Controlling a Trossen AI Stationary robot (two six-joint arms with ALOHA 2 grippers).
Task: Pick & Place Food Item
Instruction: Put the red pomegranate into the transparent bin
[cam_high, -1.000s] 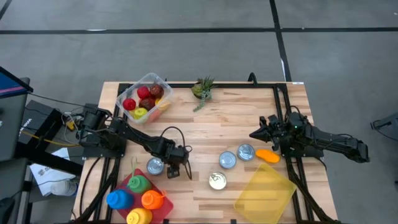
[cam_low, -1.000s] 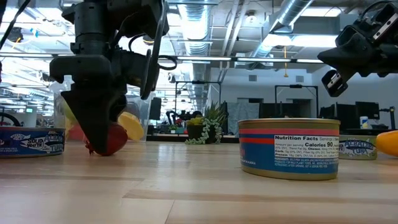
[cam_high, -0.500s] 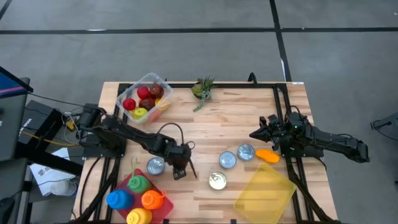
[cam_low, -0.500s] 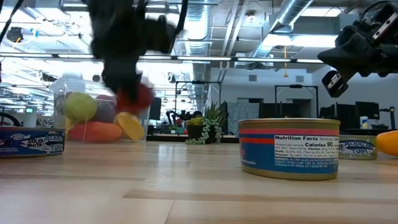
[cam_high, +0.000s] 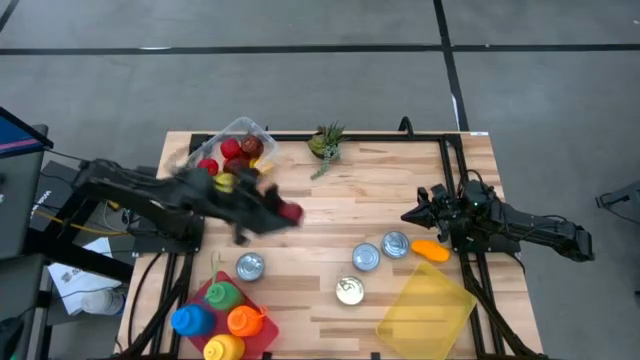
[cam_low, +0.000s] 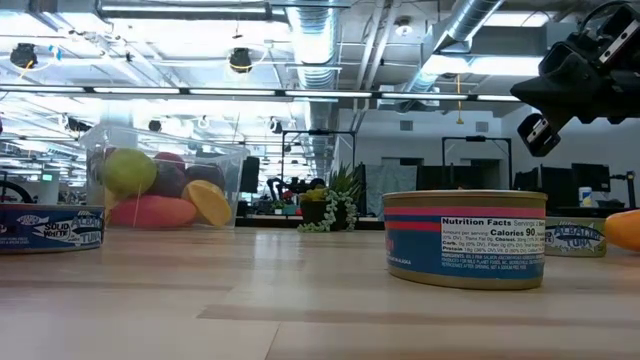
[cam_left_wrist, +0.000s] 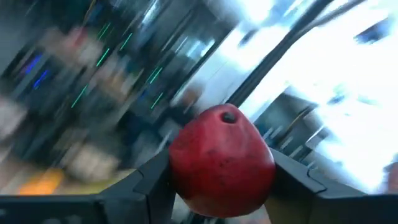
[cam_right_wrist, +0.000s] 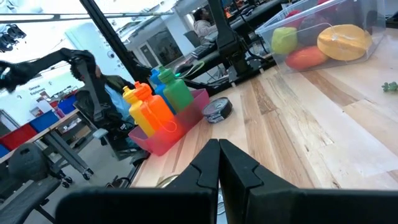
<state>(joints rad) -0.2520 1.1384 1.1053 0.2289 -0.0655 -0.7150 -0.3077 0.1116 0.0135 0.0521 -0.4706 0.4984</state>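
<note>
Left wrist view: a dark red, pear-like fruit (cam_left_wrist: 222, 163) sits pinched between the left gripper's (cam_left_wrist: 222, 180) two dark fingers (cam_left_wrist: 149, 180), stem end up, with only a streaked room behind it. In the high view the same red fruit (cam_high: 290, 212) shows at the tip of the left gripper (cam_high: 283, 213), lifted above the wooden table (cam_high: 400, 180) just beside the clear plastic bin (cam_high: 232, 153) that holds other red and yellow fruit.

Nearer the front edge, a can (cam_high: 249, 266) stands beside a pink tray (cam_high: 262, 335) holding green, blue, orange and yellow bottles. Three more cans cluster near the middle; the low view shows one (cam_low: 466, 238) with a panel reading "Nutrition Facts", "Calories 90", another at the left edge (cam_low: 50, 228) marked "SOLID WHITE", and a third at the right (cam_low: 575, 238) whose label appears to read "TUNA". The bin (cam_low: 165, 186) stands behind the left can, with a green fruit, a red one and a yellow slice inside.

A small potted plant (cam_high: 326, 143) stands at the far edge. The right gripper (cam_high: 408, 215) waits at the right side, its fingers (cam_right_wrist: 205, 168) pressed together on nothing, with an orange food item (cam_high: 430, 249) and a yellow translucent lid (cam_high: 425, 310) lying close by.
</note>
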